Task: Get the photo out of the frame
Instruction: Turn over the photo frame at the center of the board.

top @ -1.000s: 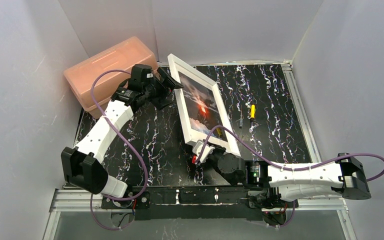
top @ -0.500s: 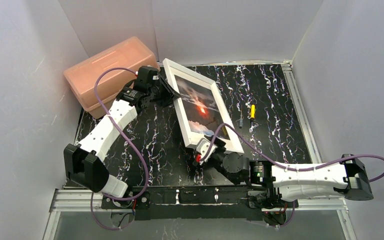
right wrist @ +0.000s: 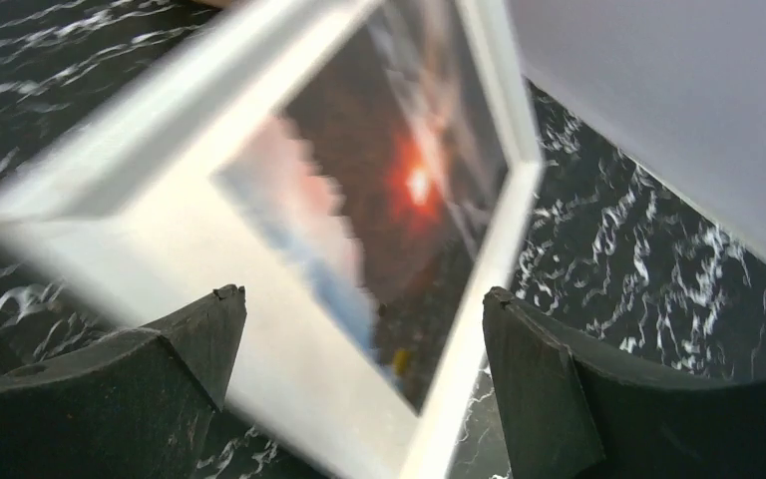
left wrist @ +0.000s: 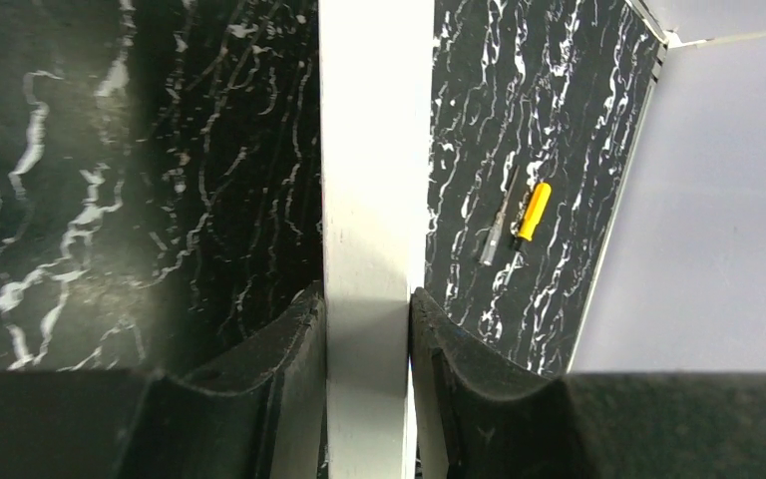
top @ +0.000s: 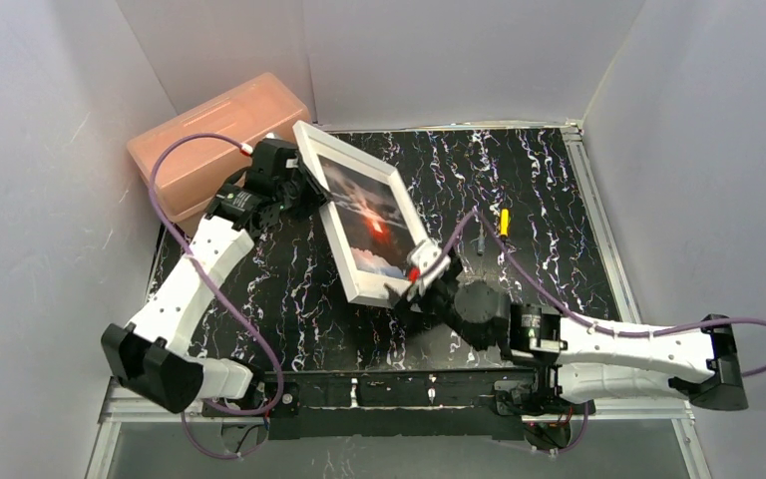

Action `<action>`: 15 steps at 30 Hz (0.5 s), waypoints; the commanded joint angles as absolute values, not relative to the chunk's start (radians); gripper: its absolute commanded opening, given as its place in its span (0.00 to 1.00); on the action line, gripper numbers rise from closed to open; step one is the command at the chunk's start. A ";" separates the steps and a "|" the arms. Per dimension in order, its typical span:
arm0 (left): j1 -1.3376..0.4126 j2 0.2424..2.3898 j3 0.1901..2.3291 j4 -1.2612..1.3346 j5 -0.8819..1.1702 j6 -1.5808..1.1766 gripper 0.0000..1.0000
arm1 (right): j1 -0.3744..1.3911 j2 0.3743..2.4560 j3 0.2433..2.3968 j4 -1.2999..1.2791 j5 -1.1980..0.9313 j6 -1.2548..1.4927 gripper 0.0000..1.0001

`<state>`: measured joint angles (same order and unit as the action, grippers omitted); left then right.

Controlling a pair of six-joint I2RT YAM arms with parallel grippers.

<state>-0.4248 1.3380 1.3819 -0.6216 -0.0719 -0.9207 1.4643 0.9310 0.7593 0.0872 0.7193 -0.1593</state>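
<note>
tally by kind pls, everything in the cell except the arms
frame: 1
photo: 1
pink box: 1
small tools: 2 (yellow-handled tool, grey tool)
total: 5

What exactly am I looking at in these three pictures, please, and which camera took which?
These are two robot arms bolted at the near edge of a black marbled table. The wide picture comes from a fixed camera above and behind them. The other two come from a small camera on each wrist, so each shows its own two fingers. The left tool is pinched on the white edge of the frame, holding it tilted up. The photo, a red sun glow, sits inside it. The right tool is open at the frame's near corner, gripping nothing. Also there: a pink box at the far left, and a yellow-handled screwdriver with a small grey piece beside it.
</note>
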 commanded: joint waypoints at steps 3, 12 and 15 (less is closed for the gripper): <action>-0.412 1.193 1.421 -0.734 -0.135 -0.839 0.00 | 1.072 1.053 0.891 -0.132 0.502 0.166 0.84; -0.410 1.147 1.548 -0.827 -0.139 -0.765 0.00 | 0.885 1.248 0.868 -0.092 0.328 0.334 0.69; -0.410 1.164 1.623 -0.878 -0.136 -0.734 0.00 | 0.882 1.318 0.889 -0.097 0.355 0.390 0.69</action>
